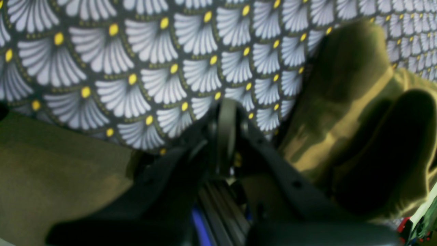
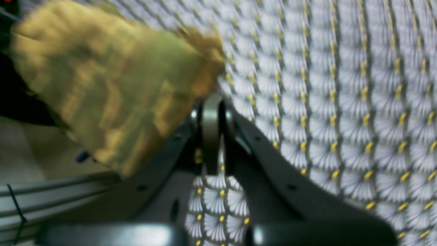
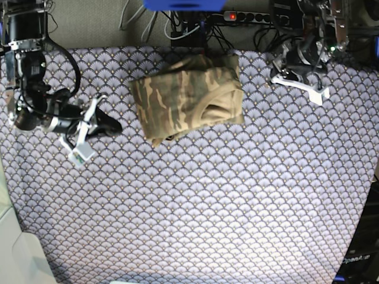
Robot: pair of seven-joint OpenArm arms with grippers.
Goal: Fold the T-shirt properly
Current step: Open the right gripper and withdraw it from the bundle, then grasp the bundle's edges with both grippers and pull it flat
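The camouflage T-shirt (image 3: 189,97) lies folded into a rough rectangle at the back middle of the table, with its collar opening toward the right. It also shows in the left wrist view (image 1: 344,102) and, blurred, in the right wrist view (image 2: 112,85). My right gripper (image 3: 115,126) is shut and empty, well above the cloth a little left of the shirt; its fingers meet in the right wrist view (image 2: 211,109). My left gripper (image 3: 278,71) is shut and empty, right of the shirt near the back edge; it also shows in the left wrist view (image 1: 227,116).
The purple-grey fan-patterned tablecloth (image 3: 225,201) covers the table. Cables and a power strip (image 3: 249,16) lie beyond the back edge. Olive floor (image 1: 51,171) shows past the table edge in the left wrist view. A metal rail (image 2: 51,194) runs beside the right arm.
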